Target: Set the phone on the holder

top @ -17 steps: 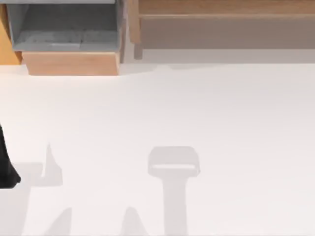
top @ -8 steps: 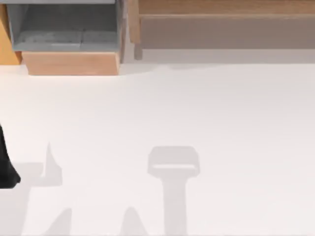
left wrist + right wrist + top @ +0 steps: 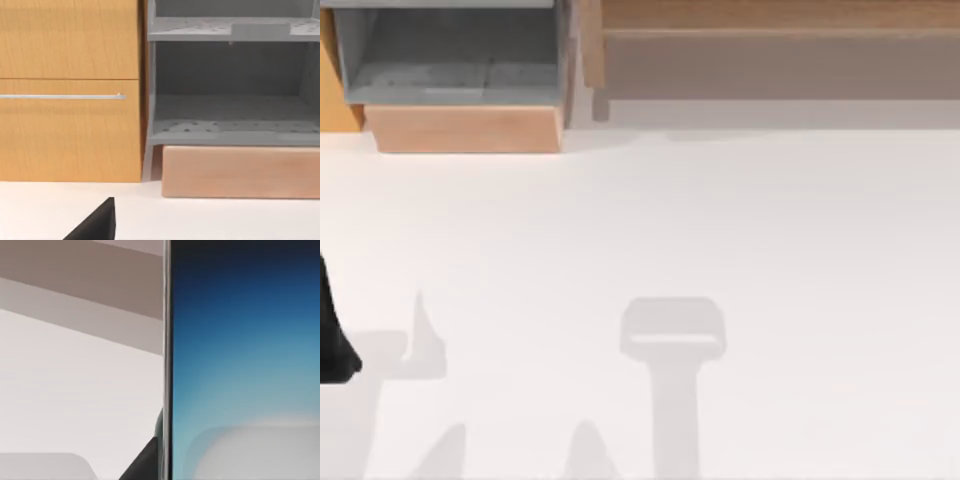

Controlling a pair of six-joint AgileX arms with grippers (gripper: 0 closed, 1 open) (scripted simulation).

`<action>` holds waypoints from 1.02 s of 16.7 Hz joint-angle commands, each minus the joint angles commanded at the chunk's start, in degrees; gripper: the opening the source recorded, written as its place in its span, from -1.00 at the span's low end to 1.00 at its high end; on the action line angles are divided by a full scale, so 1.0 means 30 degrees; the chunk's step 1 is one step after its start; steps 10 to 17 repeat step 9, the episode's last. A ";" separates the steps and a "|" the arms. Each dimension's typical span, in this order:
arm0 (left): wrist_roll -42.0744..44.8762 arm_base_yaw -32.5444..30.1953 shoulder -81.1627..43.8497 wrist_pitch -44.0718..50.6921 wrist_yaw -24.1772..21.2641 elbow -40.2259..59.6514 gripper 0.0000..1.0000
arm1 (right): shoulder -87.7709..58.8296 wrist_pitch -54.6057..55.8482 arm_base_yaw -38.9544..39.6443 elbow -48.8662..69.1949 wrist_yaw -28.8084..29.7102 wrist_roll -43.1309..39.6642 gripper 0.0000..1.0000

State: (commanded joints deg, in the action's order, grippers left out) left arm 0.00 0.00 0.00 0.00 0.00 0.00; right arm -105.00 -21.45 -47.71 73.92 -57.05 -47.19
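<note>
No visible change in top view since earlier frames: left arm parked at left table edge, table white with grey shadows. Right wrist view: phone close before camera, screen glowing blue (facing lens), long axis parallel to its silver edge. Phone's place on table: cannot tell. Grippers' state: cannot tell.

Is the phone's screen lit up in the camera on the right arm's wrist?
Yes, the slim black-faced phone with a thin silver edge stands close before that camera, its screen glowing blue fading to white.
</note>
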 joint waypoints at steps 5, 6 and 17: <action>0.0000 0.0000 0.0000 0.0000 0.0000 0.0000 1.00 | 0.0000 0.0000 0.0000 0.0000 0.0000 0.0000 1.00; 0.0000 0.0000 0.0000 0.0000 0.0000 0.0000 1.00 | 0.0000 0.0000 0.0000 0.0000 0.0000 0.0000 1.00; 0.0000 0.0000 0.0000 0.0000 0.0000 0.0000 1.00 | 0.0000 0.0000 0.0000 0.0000 0.0000 0.0000 1.00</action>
